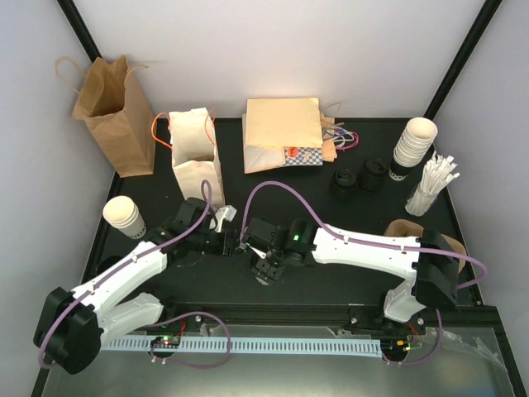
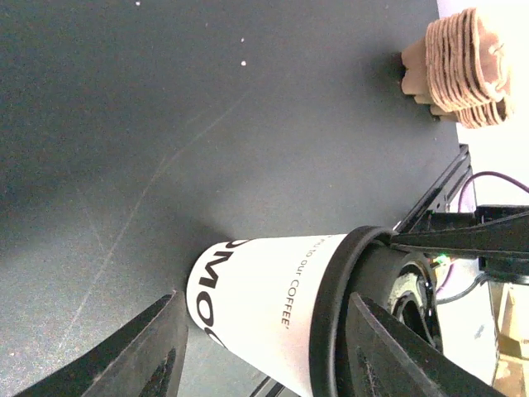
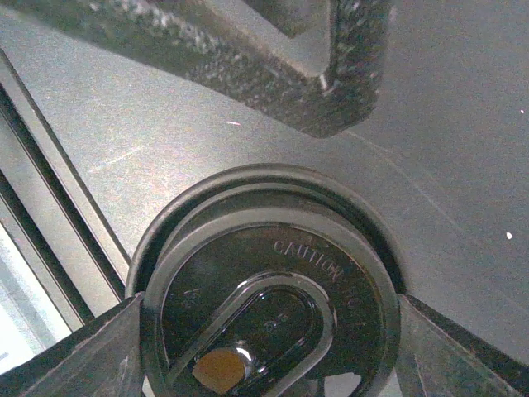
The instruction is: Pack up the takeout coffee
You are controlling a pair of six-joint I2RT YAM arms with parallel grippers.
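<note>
Takeout coffee (image 2: pixel 256 289), a cream-white paper cup with black lettering and a round black lid (image 3: pixel 273 273), stands upright on the black table (image 1: pixel 331 285), close to its centre and a little toward 6 o'clock in the overhead view. Both arms meet there. The right gripper (image 3: pixel 270 302) comes in from 3 o'clock and hangs over the lid; its fingers (image 3: pixel 91 356) stand wide apart and lie against opposite sides of the lid's rim, holding the takeout coffee by its top. The left gripper (image 2: pixel 264 299) reaches in from 9 o'clock at the height of the cup's side. Its fingers (image 2: pixel 149 347) are partly apart with the cup showing in the gap between them, but I cannot tell whether they press on it. One left finger also shows just above the lid in the right wrist view. Around the table, a tall brown paper bag (image 1: pixel 111 107) stands open at 10 o'clock, and a white paper bag (image 1: pixel 194 157) at 11 o'clock, just behind the left arm. A pile of flat bags (image 1: pixel 281 132) lies at 12 o'clock. Loose black lids (image 1: pixel 359 178) sit at 1 o'clock, beside a stack of lidless cream cups (image 1: pixel 413 145) and a holder of white sticks (image 1: pixel 430 186) at 2 o'clock. A stack of brown cardboard sleeves (image 2: pixel 463 66) lies at 3 o'clock. A stack of lidless cups (image 1: pixel 124 215) stands alone at 9 o'clock.
</note>
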